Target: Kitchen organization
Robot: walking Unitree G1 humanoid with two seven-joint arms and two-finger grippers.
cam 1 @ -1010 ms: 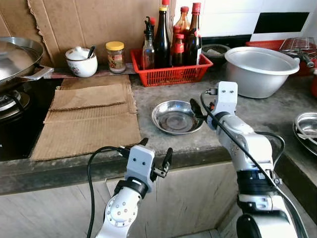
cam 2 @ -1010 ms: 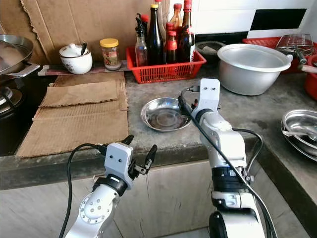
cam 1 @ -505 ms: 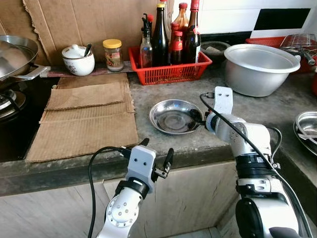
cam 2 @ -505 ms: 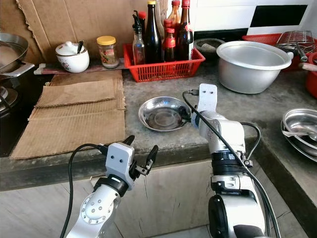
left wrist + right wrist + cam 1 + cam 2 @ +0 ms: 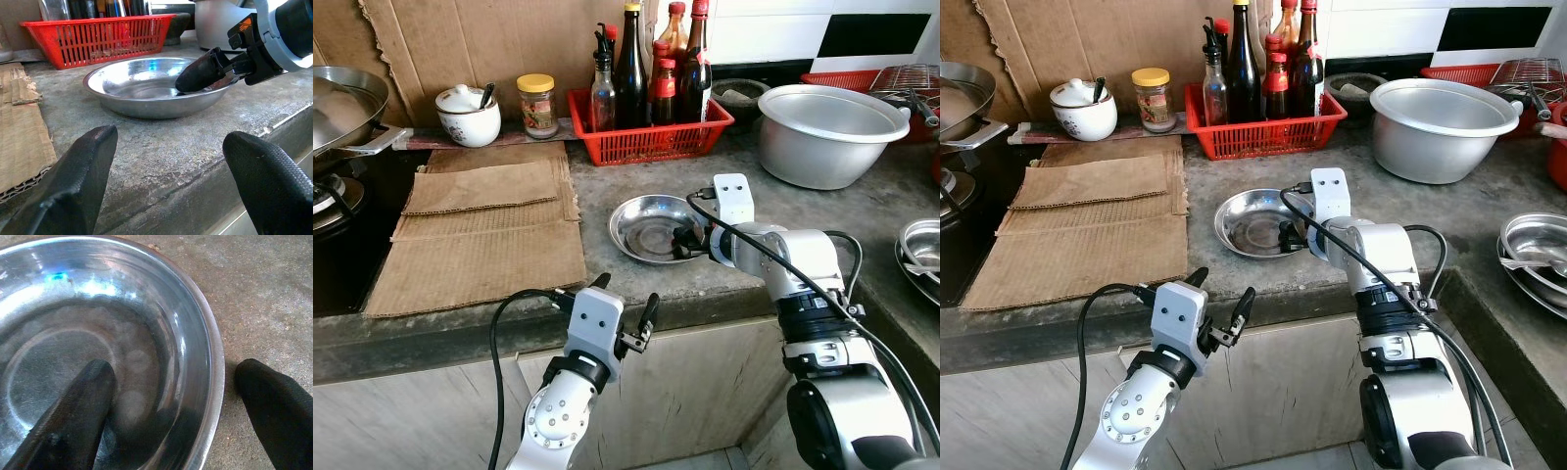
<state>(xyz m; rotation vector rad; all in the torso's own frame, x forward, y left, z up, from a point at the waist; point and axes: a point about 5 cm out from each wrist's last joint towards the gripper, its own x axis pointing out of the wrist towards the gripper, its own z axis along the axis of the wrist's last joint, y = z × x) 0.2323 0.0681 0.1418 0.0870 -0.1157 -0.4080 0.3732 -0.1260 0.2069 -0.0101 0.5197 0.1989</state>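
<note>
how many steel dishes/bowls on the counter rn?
3: shallow dish mid-counter with the right tool straddling its rim; large bowl behind right; plate stack at right edge. Others may be out of frame.

A shallow steel dish (image 5: 1255, 223) sits near the front edge of the grey stone counter (image 5: 1410, 211). The right gripper (image 5: 1290, 235) reaches over the dish's rim at its right side. The left gripper (image 5: 1219, 305) hovers with fingers spread, at the counter's front edge.
</note>
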